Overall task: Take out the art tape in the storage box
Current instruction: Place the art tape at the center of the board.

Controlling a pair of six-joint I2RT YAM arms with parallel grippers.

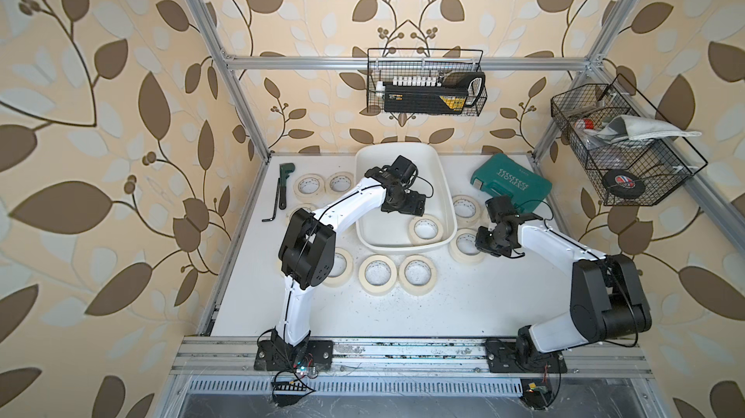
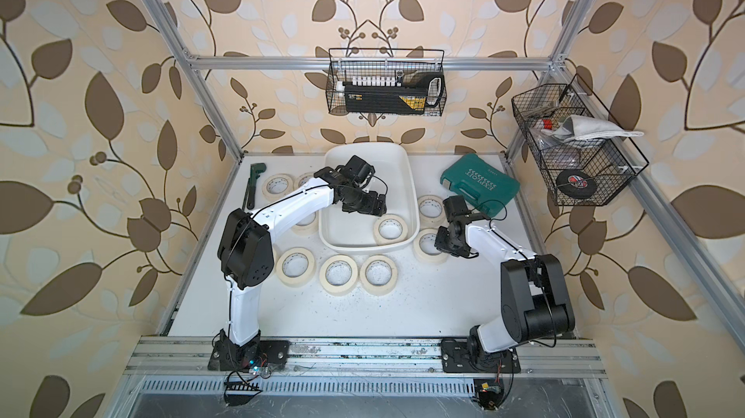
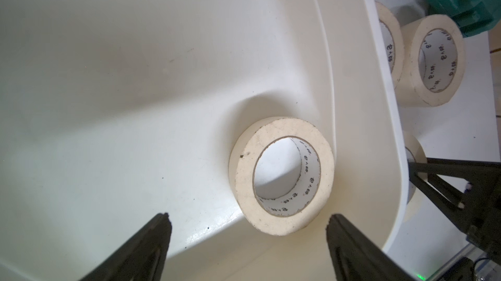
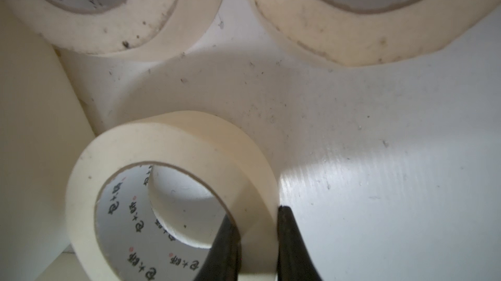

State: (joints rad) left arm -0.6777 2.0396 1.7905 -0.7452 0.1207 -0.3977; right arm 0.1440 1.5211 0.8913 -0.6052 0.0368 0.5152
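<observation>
1. Reaching into the storage box (image 1: 379, 230), the left gripper (image 3: 249, 216) stands with its jaws wide and empty.
2. Only one art tape roll (image 3: 244, 174) lies in the box. It is flat on the floor with its hole upward, in the near corner on the side of the right arm (image 1: 552, 246), close to the sloped wall.
3. Key relation: that roll sits just ahead of the left fingers (image 3: 151, 239), offset toward the wall-side finger. The left arm (image 1: 354, 198) is judged the nearer.
4. The right gripper (image 4: 254, 214) is clamped on the wall of a second roll (image 4: 176, 141), one finger inside the core, just outside the box.
5. Other rolls (image 1: 363, 273) lie flat on the table (image 1: 443, 315).
</observation>
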